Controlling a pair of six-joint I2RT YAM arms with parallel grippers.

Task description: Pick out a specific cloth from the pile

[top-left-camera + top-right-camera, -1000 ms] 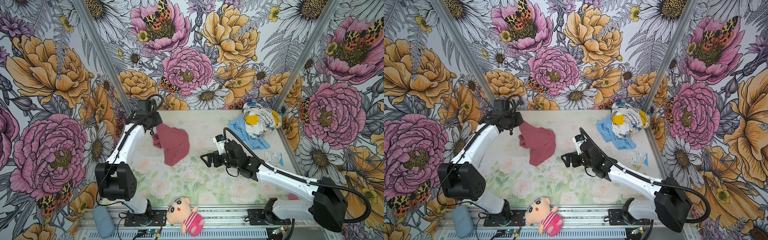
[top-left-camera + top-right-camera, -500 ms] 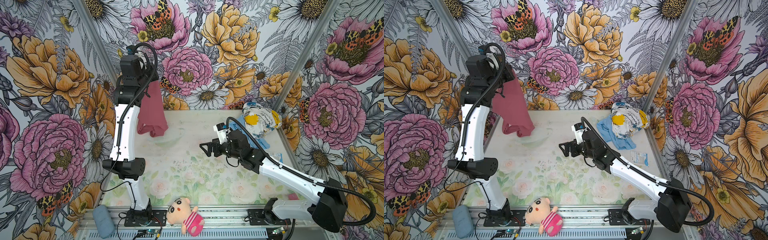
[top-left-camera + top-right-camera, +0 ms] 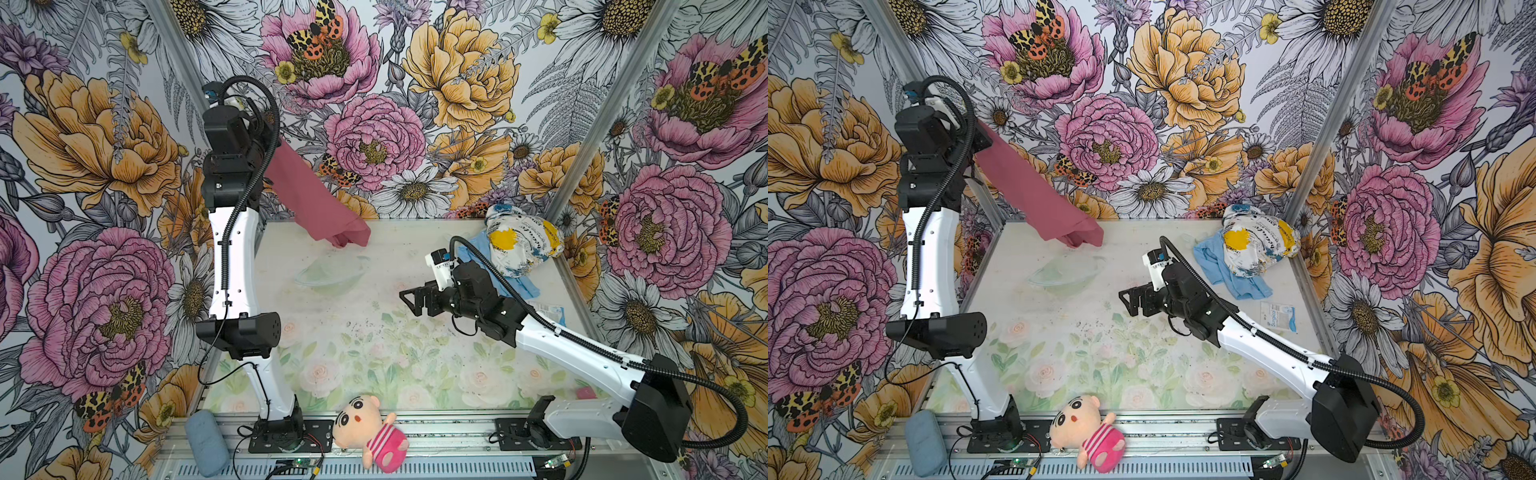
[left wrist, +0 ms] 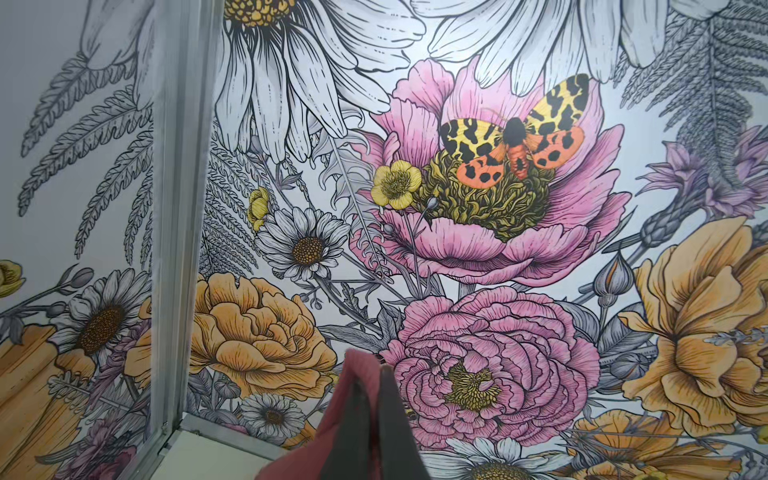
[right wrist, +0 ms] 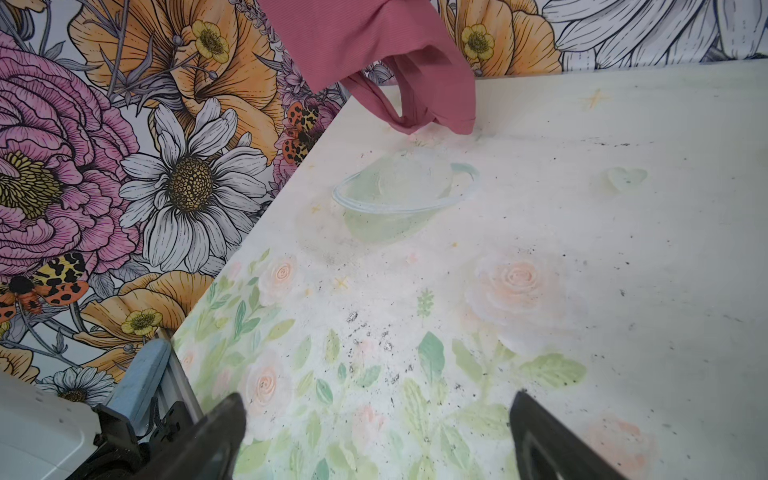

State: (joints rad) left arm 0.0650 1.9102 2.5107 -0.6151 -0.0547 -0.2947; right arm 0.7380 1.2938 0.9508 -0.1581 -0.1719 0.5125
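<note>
Since the earlier frames, the cloth (image 3: 320,199) is seen lifted clear of the tabletop (image 3: 374,332) and now hangs high near the rear left corner, pinched between the closed jaws of the left gripper (image 4: 374,419), with only its lowest fold close to the surface. The right gripper (image 3: 409,297) is held wide apart and empty over the tabletop's middle. The pile (image 3: 521,243) lies at the rear right corner, well apart from the cloth.
</note>
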